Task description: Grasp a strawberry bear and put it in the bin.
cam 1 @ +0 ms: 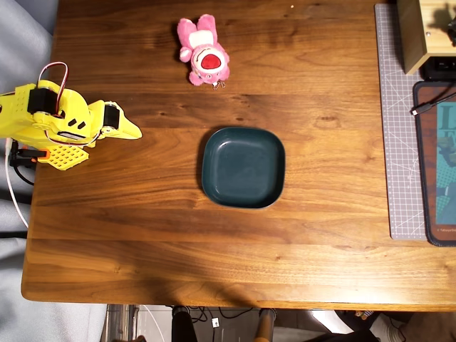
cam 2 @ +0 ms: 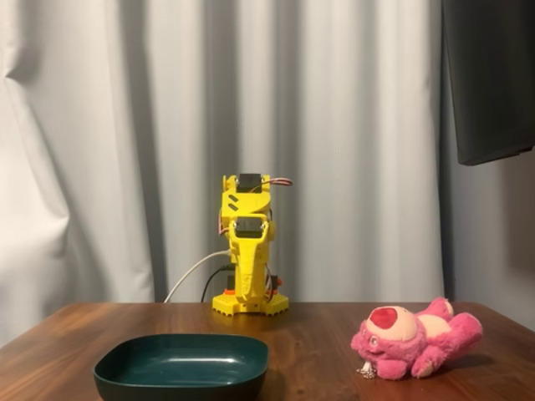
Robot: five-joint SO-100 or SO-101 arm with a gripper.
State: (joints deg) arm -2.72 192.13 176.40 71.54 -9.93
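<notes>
No writing can be read anywhere; the print on the mat [cam 1: 436, 167] at the table's right edge is too small to make out. There is one strawberry bear [cam 1: 204, 60], one bin [cam 1: 243, 167] and one yellow arm [cam 1: 50, 122]. The bear lies on its back near the far edge of the table [cam 1: 142, 235], well apart from the bin in the middle. The gripper [cam 1: 134, 132], folded at the left edge, looks closed to a point and holds nothing
</notes>
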